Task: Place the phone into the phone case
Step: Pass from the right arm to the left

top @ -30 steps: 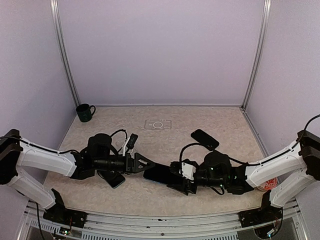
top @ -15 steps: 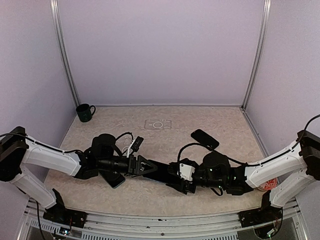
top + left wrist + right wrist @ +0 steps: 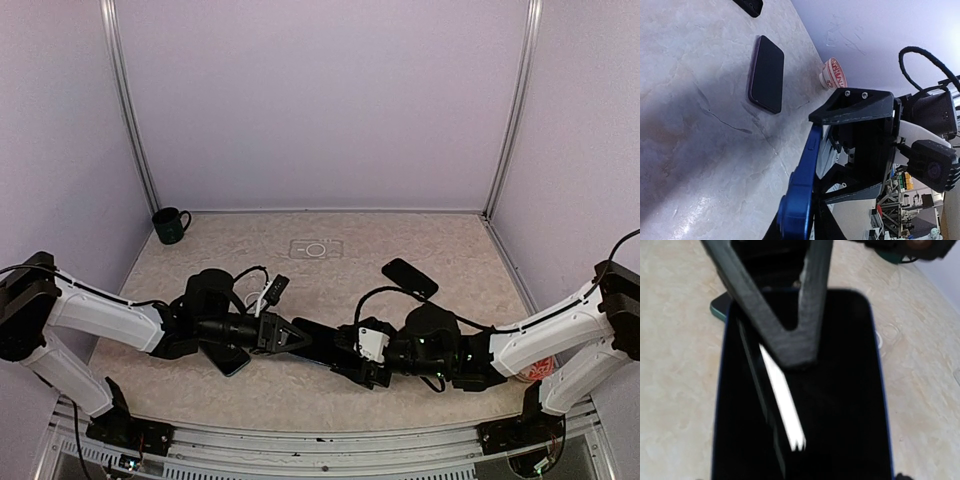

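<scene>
— Where do we have the phone [image 3: 320,343]?
— Off the table and lying flat, between our two grippers near the front edge. Our right gripper [image 3: 349,356] clasps it across its blue-rimmed sides. Our left gripper [image 3: 289,336] pinches the other end, one finger [image 3: 795,347] lying over the black screen.
— And around us?
— A dark phone-shaped slab [image 3: 766,74] lies well behind, and a clear rectangular outline [image 3: 316,248] farther back. A dark mug [image 3: 171,225] stands in the far left corner, a red-and-white cup [image 3: 832,74] at right. Another dark slab [image 3: 230,360] sits under our left arm.
</scene>
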Motion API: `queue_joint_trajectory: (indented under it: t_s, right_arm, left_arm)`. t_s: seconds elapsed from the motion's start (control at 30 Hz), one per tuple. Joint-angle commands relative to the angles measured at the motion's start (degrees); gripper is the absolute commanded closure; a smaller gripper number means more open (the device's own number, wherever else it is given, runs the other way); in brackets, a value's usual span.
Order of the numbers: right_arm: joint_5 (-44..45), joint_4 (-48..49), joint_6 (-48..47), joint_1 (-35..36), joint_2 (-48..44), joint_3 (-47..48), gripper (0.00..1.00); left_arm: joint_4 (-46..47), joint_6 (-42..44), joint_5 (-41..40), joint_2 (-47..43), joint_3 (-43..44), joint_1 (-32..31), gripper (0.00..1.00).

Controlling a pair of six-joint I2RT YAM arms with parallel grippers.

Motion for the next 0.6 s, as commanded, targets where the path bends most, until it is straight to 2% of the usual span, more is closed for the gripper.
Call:
queue_joint_trajectory:
  t_s: [0.0,0.17,0.23,0.27,0.3,0.5,0.57]
  right_arm:
    - [1.4,2.8,-0.5,0.5,-1.2,1.3,0.35]
    - [2.5,2.9,0.2,0.5,-2.3,0.7,0.27]
    - [3.5,3.3,1.2,0.5,-3.5,0.2,0.15]
    - [3.9,3.5,1.8,0.5,-4.4,-0.2,0.04]
    - [4.4,3.5,2.4,0.5,-5.4,-0.4,0.01]
    - [4.2,-0.9,8.5,0.0,-11.9,-0.2,0.00]
    - [6.6,-2.9,12.9,-0.3,-14.5,0.5,0.01]
  left_arm:
    - [2.4,0.0,1.3,0.1,1.4,-0.5,0.90]
    - [2.2,0.3,1.2,-0.3,1.7,-0.5,0.99]
    - [1.8,0.6,1.1,-0.6,1.8,-0.6,1.00]
    - [1.7,0.9,1.1,-0.9,1.9,-0.6,1.00]
    - [1.4,1.2,1.1,-1.2,2.0,-0.6,1.00]
    - [-3.7,5.8,-0.9,-5.0,4.0,-0.5,1.00]
    - [-5.5,7.6,-1.7,-6.6,4.9,-0.4,1.00]
